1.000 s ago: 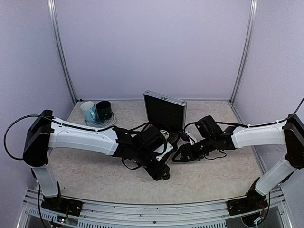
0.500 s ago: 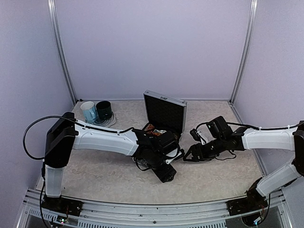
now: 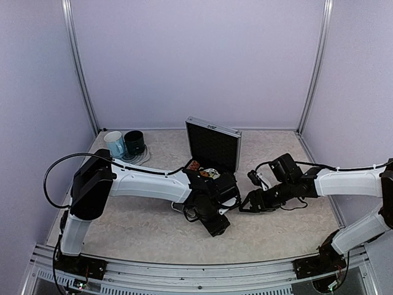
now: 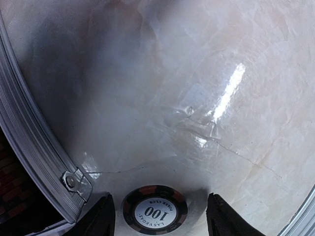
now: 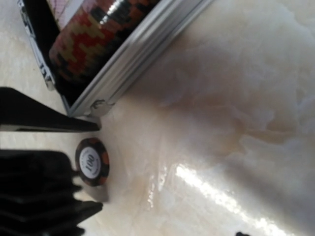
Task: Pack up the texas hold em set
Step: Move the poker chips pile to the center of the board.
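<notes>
Down at six o'clock, left gripper spread wide around the 100 chip; case at eight; right gripper, part open.

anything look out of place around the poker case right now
One 100 chip lies loose on the table just outside the case, by its corner, while the other chips sit stacked inside. The open left gripper straddles it.
</notes>
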Motion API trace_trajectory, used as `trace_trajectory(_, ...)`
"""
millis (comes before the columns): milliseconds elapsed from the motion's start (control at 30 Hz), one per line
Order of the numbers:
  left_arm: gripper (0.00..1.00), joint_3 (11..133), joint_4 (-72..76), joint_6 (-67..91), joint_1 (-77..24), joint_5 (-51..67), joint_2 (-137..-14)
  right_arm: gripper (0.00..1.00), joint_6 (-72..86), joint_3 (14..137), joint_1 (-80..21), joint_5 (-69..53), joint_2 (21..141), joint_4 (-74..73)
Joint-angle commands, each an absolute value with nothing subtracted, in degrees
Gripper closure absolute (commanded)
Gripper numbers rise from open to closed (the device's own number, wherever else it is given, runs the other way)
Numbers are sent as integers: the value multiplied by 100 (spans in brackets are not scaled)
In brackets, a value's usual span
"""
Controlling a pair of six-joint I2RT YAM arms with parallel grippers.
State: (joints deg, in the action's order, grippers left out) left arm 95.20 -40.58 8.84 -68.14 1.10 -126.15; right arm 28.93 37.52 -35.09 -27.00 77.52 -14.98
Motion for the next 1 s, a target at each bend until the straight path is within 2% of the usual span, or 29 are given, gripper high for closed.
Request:
trace_trajectory(0,39,9645,-4264,842,-6864,18,-12828,34,2814,3665,-3453,-2798,7611,-1392)
trace_trajectory(233,47,9534,-4396,827,-6915,-115,-12889,34,2813,3690,-3454,-2837,7620,-1376)
trace_trajectory(567,57,8567,-4168,867,-6989,-149,-12322,35,2835,3694,-3454,-2890,7611,-1346)
trace_trajectory(967,57,8081,-3835,949,-7031,-235,-11804,36,2874,3758,-3453,-2998,7717,-1308)
